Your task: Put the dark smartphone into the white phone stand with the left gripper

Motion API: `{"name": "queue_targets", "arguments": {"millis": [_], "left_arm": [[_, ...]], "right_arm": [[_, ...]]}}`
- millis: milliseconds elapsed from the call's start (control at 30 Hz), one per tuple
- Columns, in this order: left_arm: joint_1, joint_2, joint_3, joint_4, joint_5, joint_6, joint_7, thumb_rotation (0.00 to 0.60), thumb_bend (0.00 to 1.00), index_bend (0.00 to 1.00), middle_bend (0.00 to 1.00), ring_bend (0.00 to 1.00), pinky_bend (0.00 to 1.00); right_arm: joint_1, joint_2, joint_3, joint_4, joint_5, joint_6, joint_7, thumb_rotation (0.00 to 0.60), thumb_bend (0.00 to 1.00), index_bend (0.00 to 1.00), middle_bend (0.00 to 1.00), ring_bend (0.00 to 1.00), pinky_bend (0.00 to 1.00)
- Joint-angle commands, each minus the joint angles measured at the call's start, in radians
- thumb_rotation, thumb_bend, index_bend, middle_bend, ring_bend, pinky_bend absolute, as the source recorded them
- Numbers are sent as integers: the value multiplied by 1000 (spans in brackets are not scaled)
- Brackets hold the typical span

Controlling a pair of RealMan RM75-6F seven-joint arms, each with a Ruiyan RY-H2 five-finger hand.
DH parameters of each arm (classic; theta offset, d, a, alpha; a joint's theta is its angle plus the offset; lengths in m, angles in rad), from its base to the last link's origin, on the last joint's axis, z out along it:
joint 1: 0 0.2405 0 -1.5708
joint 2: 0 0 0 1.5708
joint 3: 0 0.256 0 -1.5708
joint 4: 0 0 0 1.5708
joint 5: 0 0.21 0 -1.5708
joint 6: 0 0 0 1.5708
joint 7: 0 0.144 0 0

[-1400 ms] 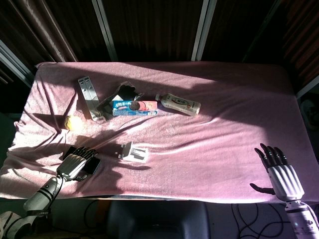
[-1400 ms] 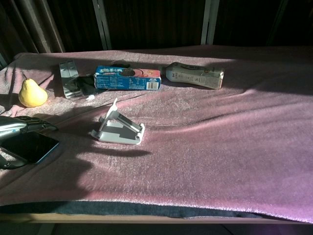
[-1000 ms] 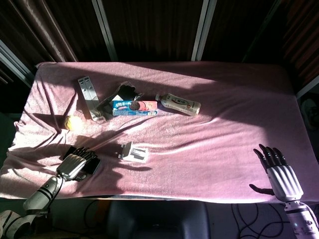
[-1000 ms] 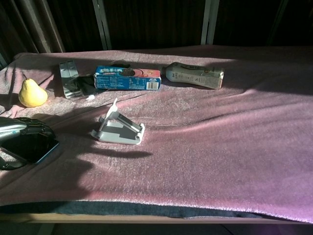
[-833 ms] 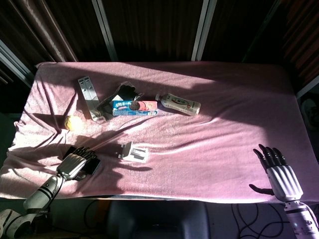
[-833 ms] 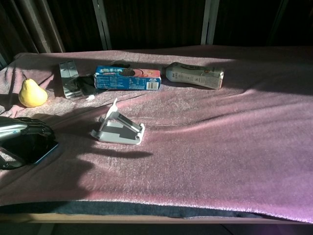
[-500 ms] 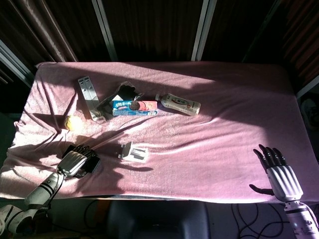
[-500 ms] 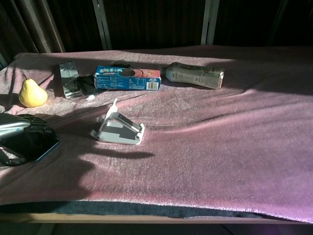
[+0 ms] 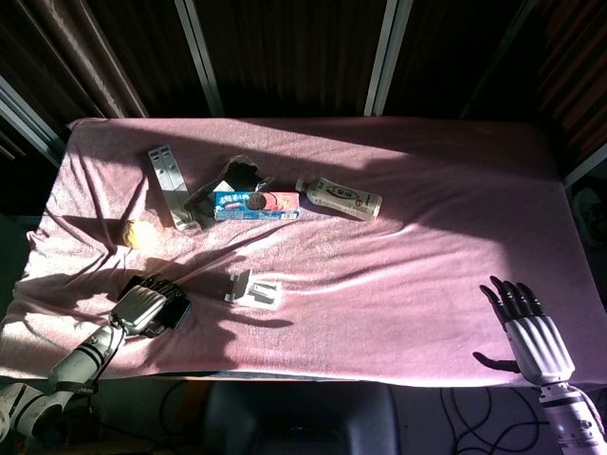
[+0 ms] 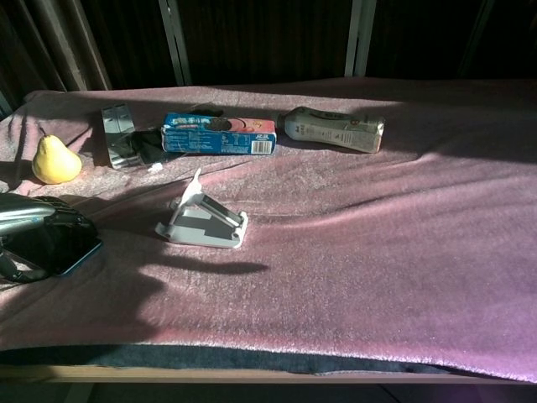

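Note:
The dark smartphone (image 10: 60, 243) lies at the table's near left, with my left hand (image 10: 25, 220) gripping it: fingers curl over its far edge and the thumb reaches under the near side. From above, the left hand (image 9: 142, 305) covers most of the smartphone (image 9: 176, 314). The white phone stand (image 10: 203, 222) sits to the right of the hand, apart from it, its back plate raised; the head view has the stand (image 9: 252, 288) there too. My right hand (image 9: 531, 334) hovers at the near right edge with its fingers spread, holding nothing.
A yellow pear (image 10: 55, 159) stands behind the left hand. Along the back lie a metal bracket (image 10: 118, 134), a blue cookie box (image 10: 218, 134) and a lying bottle (image 10: 331, 128). The pink cloth (image 10: 377, 252) is wrinkled and half in shadow.
My left hand closed its fingers over the smartphone's far edge and shifted slightly down and sideways, while the smartphone stayed in about the same place. The right hand barely moved.

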Motion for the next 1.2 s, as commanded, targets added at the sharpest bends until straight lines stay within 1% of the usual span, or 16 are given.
{"name": "queue_targets", "arguments": {"millis": [33, 100, 167, 267, 367, 400, 433, 500, 533, 600, 633, 700, 833, 867, 1000, 1200], "left_arm": [[-2, -2, 3, 3, 2, -3, -3, 600, 335, 307, 341, 126, 0], [-4, -4, 5, 8, 1, -8, -2, 600, 335, 310, 359, 139, 0], [-7, -6, 6, 13, -5, -18, 1, 600, 335, 325, 398, 161, 0], [-9, -10, 7, 18, -11, -22, 5, 600, 335, 345, 487, 213, 0], [-9, -10, 10, 20, -12, -24, 5, 600, 335, 406, 607, 287, 0], [-10, -9, 11, 20, -12, -27, 5, 600, 337, 457, 665, 319, 0], [-11, -9, 12, 20, -12, -30, 6, 600, 340, 489, 701, 341, 1], [-7, -11, 10, 22, -6, -13, 3, 600, 369, 589, 816, 427, 18], [-2, -13, 8, 23, -1, 4, 0, 600, 399, 652, 880, 484, 40], [18, -21, -1, 26, 16, 64, -27, 600, 445, 735, 952, 562, 87], [26, -22, -3, 27, 27, 88, -47, 600, 461, 762, 973, 589, 104], [40, -19, -4, 22, 54, 128, -136, 600, 491, 805, 1000, 639, 139], [55, -11, 3, 40, 128, 202, -363, 600, 500, 813, 1000, 649, 146], [62, -17, 5, 64, 150, 236, -421, 600, 499, 813, 1000, 649, 146], [94, -62, 2, 162, 194, 355, -581, 600, 499, 815, 1000, 649, 146], [130, -116, -11, 258, 215, 486, -844, 600, 499, 816, 1000, 646, 145]], "right_arm": [[1, -1, 0, 0, 1, -2, -2, 600, 203, 0, 0, 0, 0], [1, -1, 0, 0, 1, -3, -3, 600, 204, 0, 0, 0, 0], [1, -1, -1, -1, 0, -4, -5, 600, 203, 0, 0, 0, 0], [1, 0, -2, -1, -2, -2, -3, 600, 203, 0, 0, 0, 0], [1, 0, -3, -1, -2, -3, -3, 600, 203, 0, 0, 0, 0], [1, 0, -3, -1, -2, -3, -3, 600, 203, 0, 0, 0, 0], [1, 0, -4, -1, -3, -4, -3, 600, 203, 0, 0, 0, 0], [1, 0, -4, -1, -4, -4, -3, 600, 203, 0, 0, 0, 0], [1, 1, -5, -1, -5, -3, -2, 600, 203, 0, 0, 0, 0], [0, 1, -5, -1, -5, -2, 1, 600, 203, 0, 0, 0, 0], [0, 1, -5, -1, -6, -1, 2, 600, 203, 0, 0, 0, 0], [0, 2, -4, -1, -6, 0, 3, 600, 203, 0, 0, 0, 0], [0, 1, -6, -1, -8, -1, 1, 600, 203, 0, 0, 0, 0], [0, 1, -6, -1, -8, -1, 1, 600, 203, 0, 0, 0, 0], [0, 0, -6, -1, -8, -1, -1, 600, 203, 0, 0, 0, 0], [1, -3, -7, -2, -8, -5, -6, 600, 203, 0, 0, 0, 0]]}}
